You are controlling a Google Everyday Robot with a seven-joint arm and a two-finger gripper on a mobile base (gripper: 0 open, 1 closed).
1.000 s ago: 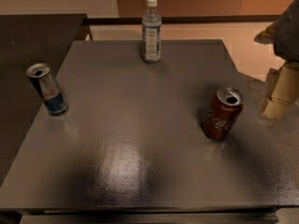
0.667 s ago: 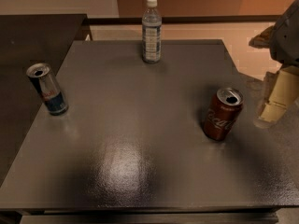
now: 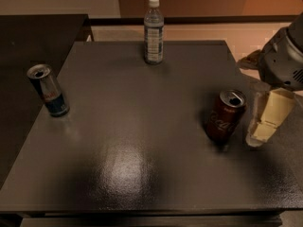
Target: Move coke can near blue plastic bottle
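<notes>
The coke can point(image 3: 225, 116), dark red with white script and a silver top, stands upright on the right side of the dark table point(image 3: 132, 126). The blue plastic bottle point(image 3: 153, 31), clear with a white cap and a bluish-white label, stands upright near the table's far edge, at the middle. My gripper point(image 3: 260, 137) hangs low just to the right of the coke can, apart from it by a small gap, with the grey wrist point(image 3: 286, 58) above it.
A silver-and-blue Red Bull can point(image 3: 48, 91) stands upright near the table's left edge. A second dark table point(image 3: 28, 37) adjoins at the far left. Tan floor lies beyond the far and right edges.
My gripper has moved left and down, closer to the coke can. The cans and the bottle have not moved.
</notes>
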